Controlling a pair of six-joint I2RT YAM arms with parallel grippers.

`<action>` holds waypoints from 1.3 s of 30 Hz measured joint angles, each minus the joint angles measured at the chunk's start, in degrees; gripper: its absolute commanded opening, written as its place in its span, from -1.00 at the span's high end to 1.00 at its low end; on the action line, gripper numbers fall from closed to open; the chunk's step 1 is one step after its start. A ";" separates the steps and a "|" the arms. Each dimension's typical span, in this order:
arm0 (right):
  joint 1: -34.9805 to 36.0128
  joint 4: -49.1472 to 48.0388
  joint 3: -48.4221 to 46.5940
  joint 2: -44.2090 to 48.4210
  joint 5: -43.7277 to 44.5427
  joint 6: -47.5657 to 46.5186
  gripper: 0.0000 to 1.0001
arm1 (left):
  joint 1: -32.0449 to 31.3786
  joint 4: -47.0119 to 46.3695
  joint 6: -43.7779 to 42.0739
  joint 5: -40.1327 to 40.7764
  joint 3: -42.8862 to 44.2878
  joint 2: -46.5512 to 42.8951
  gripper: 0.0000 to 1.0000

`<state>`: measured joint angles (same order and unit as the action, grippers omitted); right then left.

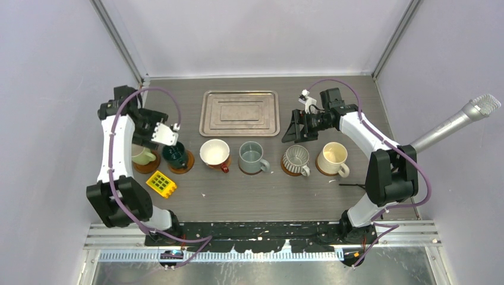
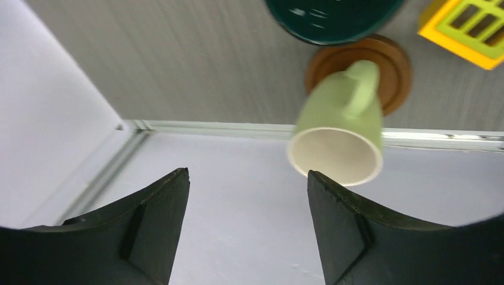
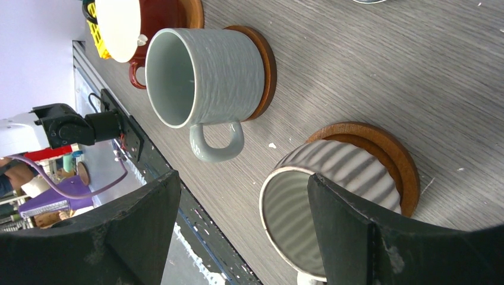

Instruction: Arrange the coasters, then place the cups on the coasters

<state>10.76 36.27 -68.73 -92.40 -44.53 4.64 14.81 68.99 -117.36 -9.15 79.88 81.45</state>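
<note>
Six cups (image 1: 252, 157) upright on six coasters (image 1: 189, 162), visible handles turned toward the bases (image 1: 159, 221) — pale green cup (image 2: 339, 127) just beyond spread, empty left claw (image 2: 248, 175), right claw (image 3: 242, 178) spread too

We are viewing a left arm (image 1: 115, 148) and a right arm (image 1: 364, 128) that are each showing white link shells, black joint housings, a purple cable (image 1: 156, 89) running along the links, and black curved fingers (image 2: 151, 237).
</note>
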 measured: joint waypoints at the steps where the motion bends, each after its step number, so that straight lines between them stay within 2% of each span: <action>1: 0.00 0.02 0.00 -0.13 -0.04 0.00 -0.65 | -1.05 0.48 0.00 -0.52 2.29 1.09 -0.37; 5: 0.00 0.02 0.00 -0.66 -0.09 0.00 -0.65 | -4.13 0.90 0.39 -1.86 6.73 5.20 -0.22; 16: 0.00 0.00 0.00 -1.92 -0.11 0.02 -0.65 | -4.68 1.03 4.44 0.37 6.78 12.59 -0.04; 30: 0.00 0.00 0.00 -2.21 -0.11 0.00 -0.65 | -3.80 -0.33 4.57 3.17 5.62 14.93 -0.04; 39: 0.00 0.00 0.00 -2.21 -0.11 0.00 -0.65 | -2.62 -2.12 3.74 3.69 4.96 16.20 -0.15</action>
<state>10.76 36.27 -68.73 -94.61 -44.64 4.64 12.19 66.87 -113.62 -5.45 84.84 97.65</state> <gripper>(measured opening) 0.825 0.563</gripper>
